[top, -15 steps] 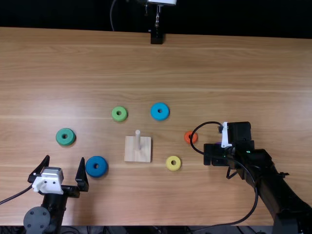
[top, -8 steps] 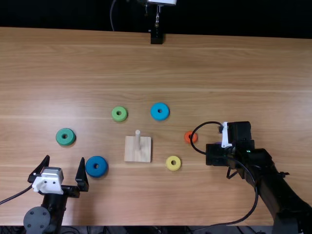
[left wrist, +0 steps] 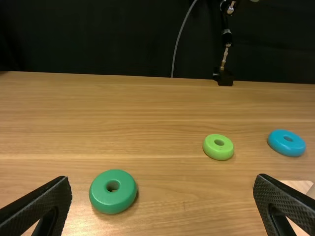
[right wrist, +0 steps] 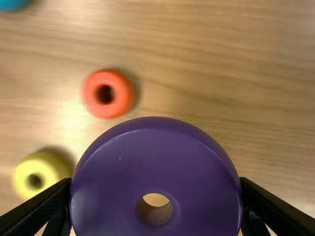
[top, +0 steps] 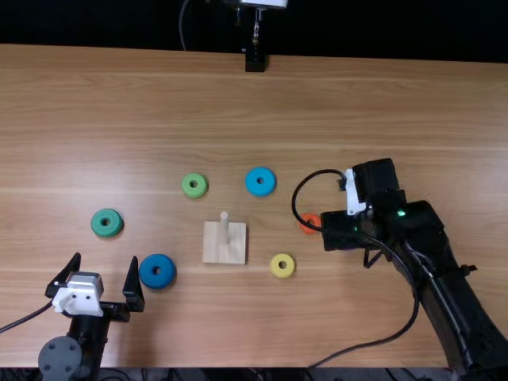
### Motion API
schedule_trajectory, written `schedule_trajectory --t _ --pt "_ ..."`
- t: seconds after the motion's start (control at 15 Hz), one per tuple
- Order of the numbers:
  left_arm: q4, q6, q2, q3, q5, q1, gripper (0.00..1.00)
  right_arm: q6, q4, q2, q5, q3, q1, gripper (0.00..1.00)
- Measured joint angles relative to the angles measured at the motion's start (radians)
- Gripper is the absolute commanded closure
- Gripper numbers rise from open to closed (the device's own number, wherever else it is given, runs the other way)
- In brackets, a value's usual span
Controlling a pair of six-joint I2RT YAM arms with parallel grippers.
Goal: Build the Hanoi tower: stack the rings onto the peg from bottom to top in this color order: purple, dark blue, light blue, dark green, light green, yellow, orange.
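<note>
One worktop (top: 357, 103) carries the job. My left gripper (left wrist: 162, 179) has its fingers wide apart, holding nothing; my right gripper (right wrist: 155, 182) has its fingers well spread, gripping opposite sides of the purple ring (right wrist: 157, 142), right of the wooden base (top: 210, 252). That ring looks rigid, light and smooth; its curved rim could slip or tilt, so I'd hold it across its full width, hole clear. The dark blue ring (top: 146, 274), light blue ring (top: 252, 181), dark green ring (left wrist: 113, 201), light green ring (left wrist: 219, 151), yellow ring (right wrist: 49, 172) and orange ring (right wrist: 118, 102) should want the same rim hold, the smaller ones more exact centring.
</note>
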State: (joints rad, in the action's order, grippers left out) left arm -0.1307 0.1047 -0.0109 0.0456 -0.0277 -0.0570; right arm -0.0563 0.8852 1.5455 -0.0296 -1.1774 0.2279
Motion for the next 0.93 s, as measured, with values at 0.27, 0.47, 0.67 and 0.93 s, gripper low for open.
schedule_trajectory --t 0.27,0.47,0.67,0.93 --pt "0.001 0.0 0.0 0.0 0.0 0.0 0.0 0.002 0.145 0.0 0.0 -0.217 0.134 1.0" --pt "0.0 0.0 0.0 0.0 0.0 0.0 0.0 0.001 0.151 0.0 0.0 -0.332 0.203 1.0" --pt "0.0 0.0 0.0 0.0 0.001 0.0 0.0 0.001 0.158 0.007 0.0 -0.41 0.266 1.0" --pt "0.0 0.0 0.0 0.0 0.0 0.0 0.0 -0.001 0.157 0.08 0.0 -0.474 0.338 1.0"
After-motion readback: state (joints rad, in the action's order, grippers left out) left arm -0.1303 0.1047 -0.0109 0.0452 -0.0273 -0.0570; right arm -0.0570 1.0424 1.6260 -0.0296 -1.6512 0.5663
